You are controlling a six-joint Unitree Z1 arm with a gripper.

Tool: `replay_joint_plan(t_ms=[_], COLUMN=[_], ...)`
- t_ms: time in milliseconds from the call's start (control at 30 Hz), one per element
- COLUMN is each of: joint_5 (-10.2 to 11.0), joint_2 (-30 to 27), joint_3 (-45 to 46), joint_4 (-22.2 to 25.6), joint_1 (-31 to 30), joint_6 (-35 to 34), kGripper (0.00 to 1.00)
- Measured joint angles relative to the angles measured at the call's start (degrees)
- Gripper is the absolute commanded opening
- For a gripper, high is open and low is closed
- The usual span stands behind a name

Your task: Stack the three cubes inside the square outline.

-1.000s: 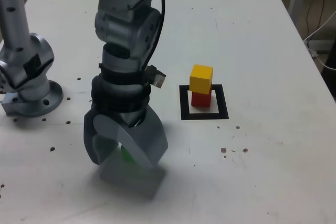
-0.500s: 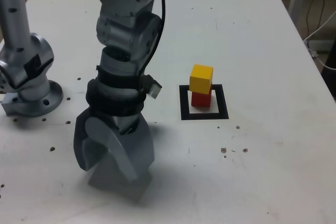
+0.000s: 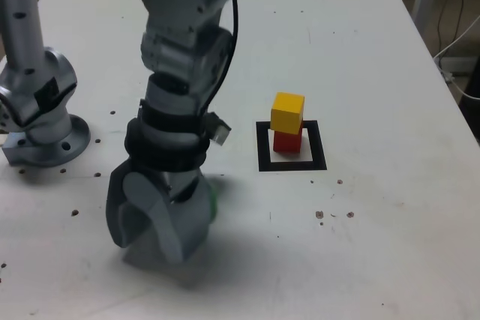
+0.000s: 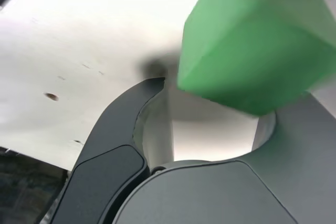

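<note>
**A:** While the end effector (image 3: 161, 226) sits low on the worktop (image 3: 375, 73), where is the green cube (image 4: 252, 40)?

**B:** Outside the jaws, as the wrist view shows, beside them on the wrist camera's side. In the exterior view only a green sliver shows beside the end effector. The jaws are not pinching it.

**A:** And the target?

**B:** The yellow cube (image 3: 288, 112) sits on the red cube (image 3: 286, 141) at the back edge of the square outline (image 3: 292, 163), well apart toward the exterior view's right.

**A:** So, what makes a grasp good?

**B:** I'd seat both jaws flat on opposite faces before lifting; a corner grip could twist the cube.
</note>
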Motion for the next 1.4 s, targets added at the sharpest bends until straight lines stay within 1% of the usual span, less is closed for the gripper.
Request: replay_joint_plan(t_ms=[67, 100, 167, 267, 300, 333, 367, 433, 533, 633, 667, 733, 867, 933, 1000, 1067, 1100, 1233, 1333, 1400], joint_5=[0.0, 0.0, 0.0, 0.2, 0.3, 0.5, 0.7, 2.1, 5.9, 10.6, 11.4, 12.8, 14.8, 15.2, 16.2, 16.6, 17.2, 18.5, 20.6, 22.5], joint_2=[0.0, 0.0, 0.0, 0.0, -0.1, -0.3, -0.5, -1.4, -3.6, -7.1, -7.8, -8.9, -10.1, -10.3, -10.3, -10.3, -10.2, -9.8, -9.8, -9.8], joint_3=[0.0, 0.0, 0.0, 0.0, 0.0, 0.0, 0.0, 0.2, 0.9, 0.7, 0.5, 0.0, -1.8, -2.8, -4.3, -5.0, -5.5, -5.7, -4.7, -4.1], joint_4=[-0.1, -0.2, -0.3, -0.7, -0.9, -1.2, -1.5, -2.3, -2.2, 0.8, 2.0, 4.7, 9.4, 10.4, 12.1, 12.2, 12.7, 12.8, 11.9, 10.6], joint_1=[0.0, 0.0, 0.0, 0.0, 0.0, -0.1, -0.2, -1.0, -2.5, -3.7, -3.9, -4.1, -4.1, -4.0, -3.8, -3.6, -3.5, -2.9, -2.7, -2.7], joint_6=[0.0, 0.0, 0.2, 1.4, 1.8, 2.2, 2.4, 1.8, -1.9, -7.2, -8.5, -11.1, -15.2, -15.6, -16.5, -16.4, -15.8, -11.9, -7.5, -4.8], kGripper=[0.36, 0.38, 0.55, 0.84, 0.91, 0.96, 0.99, 1.00, 1.00, 1.00, 1.00, 1.00, 1.00, 1.00, 1.00, 1.00, 1.00, 1.00, 1.00, 1.00])
